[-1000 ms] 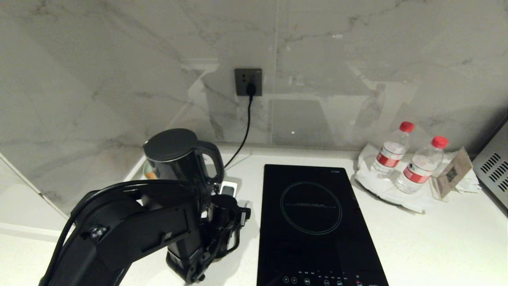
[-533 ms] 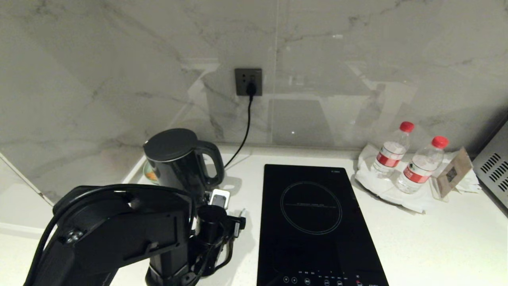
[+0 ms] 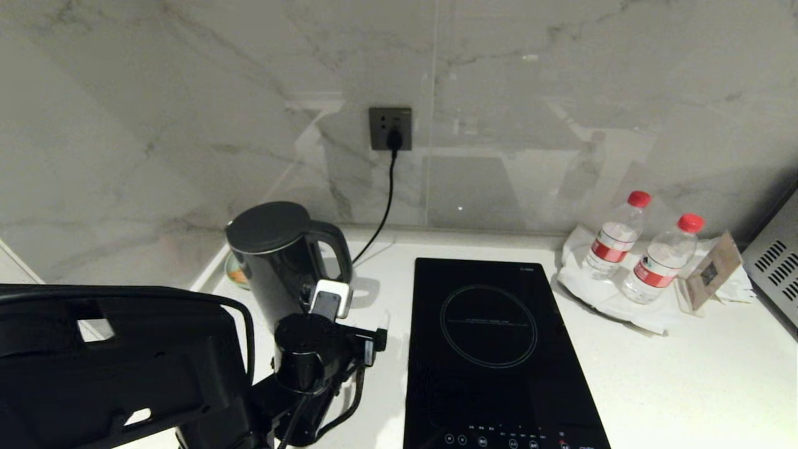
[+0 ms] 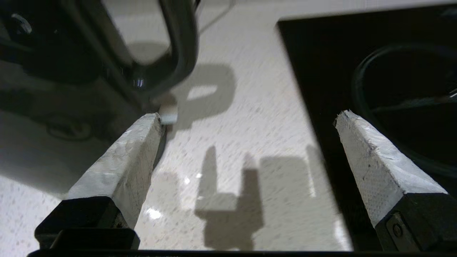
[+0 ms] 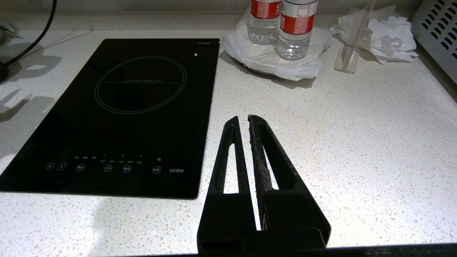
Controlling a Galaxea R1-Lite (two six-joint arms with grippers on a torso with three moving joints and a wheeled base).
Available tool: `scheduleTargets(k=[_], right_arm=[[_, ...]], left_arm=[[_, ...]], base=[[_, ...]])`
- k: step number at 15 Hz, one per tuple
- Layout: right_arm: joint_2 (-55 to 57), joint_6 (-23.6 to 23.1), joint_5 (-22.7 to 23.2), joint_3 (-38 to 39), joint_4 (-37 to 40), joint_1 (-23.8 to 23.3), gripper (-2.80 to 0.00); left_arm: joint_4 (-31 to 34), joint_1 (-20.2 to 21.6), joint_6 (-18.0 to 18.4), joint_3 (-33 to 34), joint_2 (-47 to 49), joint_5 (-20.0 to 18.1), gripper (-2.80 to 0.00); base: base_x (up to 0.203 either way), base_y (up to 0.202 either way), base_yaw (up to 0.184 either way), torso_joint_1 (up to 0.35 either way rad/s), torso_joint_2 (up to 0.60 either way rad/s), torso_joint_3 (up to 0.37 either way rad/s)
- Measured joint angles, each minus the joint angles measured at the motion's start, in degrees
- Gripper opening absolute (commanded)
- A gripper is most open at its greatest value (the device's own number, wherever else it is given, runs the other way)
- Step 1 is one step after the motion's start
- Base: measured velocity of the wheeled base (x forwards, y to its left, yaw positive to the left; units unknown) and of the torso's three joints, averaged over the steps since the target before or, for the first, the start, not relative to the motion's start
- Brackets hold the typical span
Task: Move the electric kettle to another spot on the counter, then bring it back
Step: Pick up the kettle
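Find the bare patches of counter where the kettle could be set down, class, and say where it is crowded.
Free: the counter between the cooktop and the vented appliance, in front of the bottles; a narrower strip behind the cooktop. Crowded: the left corner, where the electric kettle, its cord and the open left gripper sit.

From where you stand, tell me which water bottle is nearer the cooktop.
The left water bottle, standing farther back. The other bottle stands right of it, beside the small card stand, farther from the cooktop.
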Motion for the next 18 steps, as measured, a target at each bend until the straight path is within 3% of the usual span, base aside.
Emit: scheduleTargets(k=[5,10,18], right_arm=[[0.00,0.02,0.00,0.00,0.02,0.00,-2.80],[0.00,0.00,0.00,0.00,0.02,0.00,-2.80],[0.00,0.00,-0.02,0.00,0.00,0.00,-2.80]], left_arm=[[7.26,-0.80,0.10,-6.55,-4.80,0.05,0.00],[13.44,0.35,0.15,-15.62,-3.77,-0.13,0.00],[13.19,3.51,0.11,-15.20,-1.61,-0.20,0.00]], base=[[0.000,0.000,0.000,0.000,0.00,0.000],[0.000,0.000,0.000,0.000,0.00,0.000],[0.000,0.000,0.000,0.000,0.00,0.000]])
